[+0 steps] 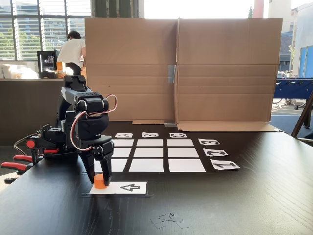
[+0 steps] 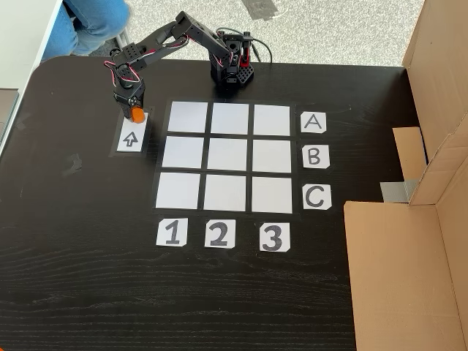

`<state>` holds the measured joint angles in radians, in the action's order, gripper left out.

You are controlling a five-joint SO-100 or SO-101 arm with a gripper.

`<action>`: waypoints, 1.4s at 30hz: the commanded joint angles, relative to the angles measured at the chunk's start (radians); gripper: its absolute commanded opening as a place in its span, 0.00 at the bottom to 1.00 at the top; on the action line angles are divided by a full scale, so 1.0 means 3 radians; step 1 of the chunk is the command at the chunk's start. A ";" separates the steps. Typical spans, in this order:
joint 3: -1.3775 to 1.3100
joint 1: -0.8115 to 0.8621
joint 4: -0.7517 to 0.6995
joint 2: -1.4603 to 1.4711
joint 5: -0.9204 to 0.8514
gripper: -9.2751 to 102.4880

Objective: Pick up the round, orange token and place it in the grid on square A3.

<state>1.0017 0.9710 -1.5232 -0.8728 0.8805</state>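
The orange token [image 1: 99,181] is seen at the end of the white arrow card [image 1: 119,187], on the dark surface [image 1: 220,205], just outside the grid [image 2: 227,157] on the side away from the letter cards. The pincer [image 1: 98,180] is lowered over it, with a black finger on either side; the jaws are set narrow around the token, but whether they are already pressed against it cannot be told.

The token is judged to be light, stiff and unbreakable, being a small plastic puck. Its faceted sides are likely smooth, so some slip is to be expected if it is pinched near the top edge. It is best taken across two opposite flat facets, low on the body, with the fingers kept upright.

Square A3 [image 2: 273,120] is read from the overhead fixed view as the corner cell in line with the "A" card [image 2: 313,122] and the "3" card [image 2: 274,237], on the far side of the grid from the token. Nothing stands on the cells between, so the path is judged free once the token is lifted. The cardboard screen [image 1: 225,68] stands beyond the grid, well apart from the route. A person [image 1: 72,49] is seen in the background, away from the surface.
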 commanded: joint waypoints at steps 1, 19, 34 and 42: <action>-0.0097 0.0082 0.0026 -0.0015 -0.0072 0.08; 0.0915 0.0383 0.0598 -0.1462 -0.0629 0.08; 0.2096 -0.0189 0.0557 -0.2823 -0.1785 0.08; 0.2807 -0.0701 0.0547 -0.3579 -0.2260 0.08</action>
<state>1.7917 0.8053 -1.3576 -1.8438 0.2255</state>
